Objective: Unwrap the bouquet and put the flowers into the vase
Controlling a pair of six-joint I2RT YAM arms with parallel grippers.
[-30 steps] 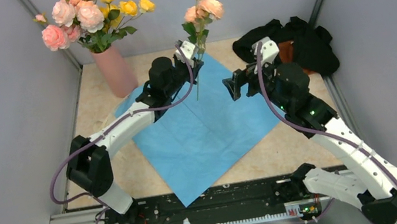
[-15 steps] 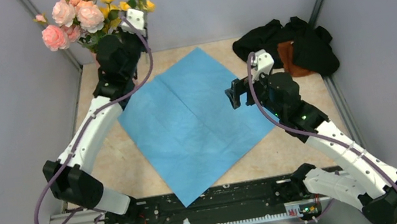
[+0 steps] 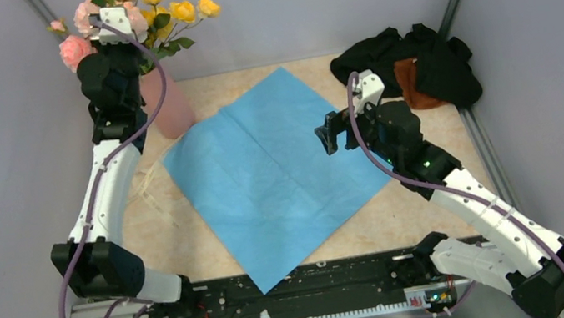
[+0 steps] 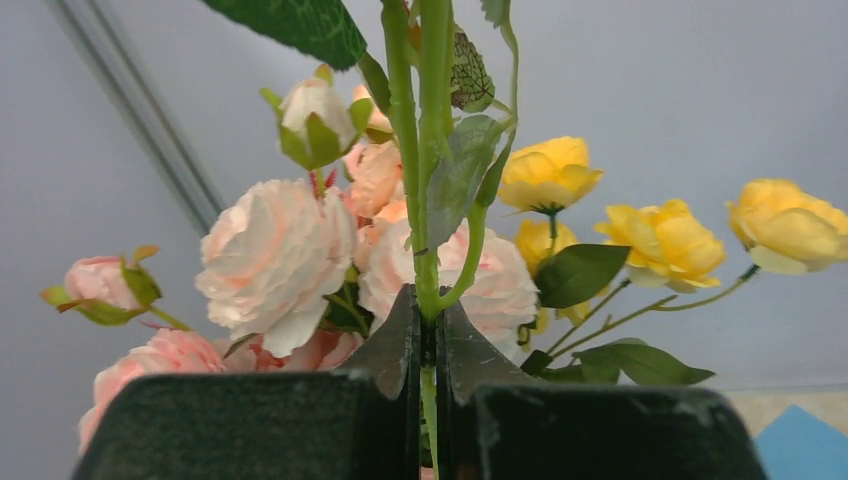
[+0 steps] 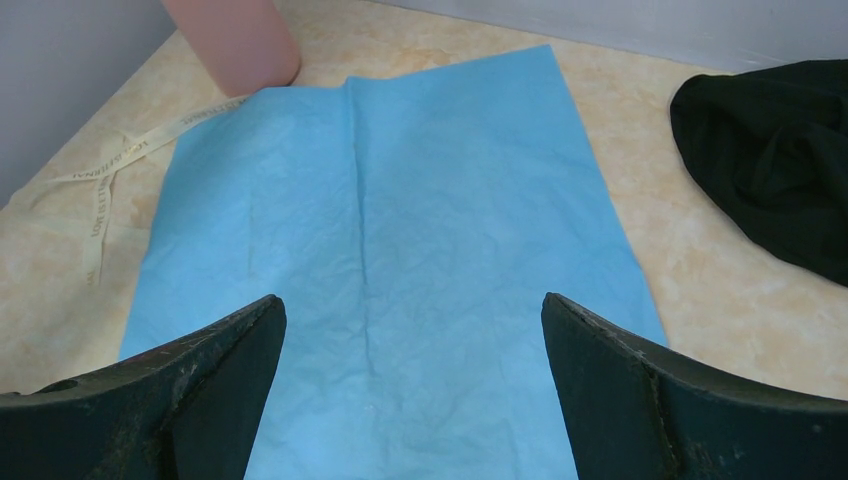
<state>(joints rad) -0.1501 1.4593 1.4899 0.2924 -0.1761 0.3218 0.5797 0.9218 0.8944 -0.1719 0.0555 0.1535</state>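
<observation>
The bouquet is undone: its blue wrapping paper [image 3: 272,169] lies spread flat on the table. The salmon-pink vase [image 3: 173,103] stands at the back left, partly behind my left arm, and holds pink and yellow flowers [image 3: 180,9]. My left gripper [image 3: 106,10] is raised in among those blooms. It is shut on a thin green flower stem [image 4: 430,150], which rises upright between the jaws in front of pink roses [image 4: 275,255]. My right gripper [image 3: 327,131] hovers open over the paper's right side, with only paper [image 5: 400,200] between its fingers.
A black and brown cloth heap [image 3: 416,63] lies at the back right. The cream ribbon [image 5: 110,170] lies loose on the table left of the paper, near the vase [image 5: 235,40]. Grey walls close in the left, back and right.
My left arm has swung left and up, carrying the stem from above the paper's far corner to the flowers in the vase. The right arm has barely shifted.
</observation>
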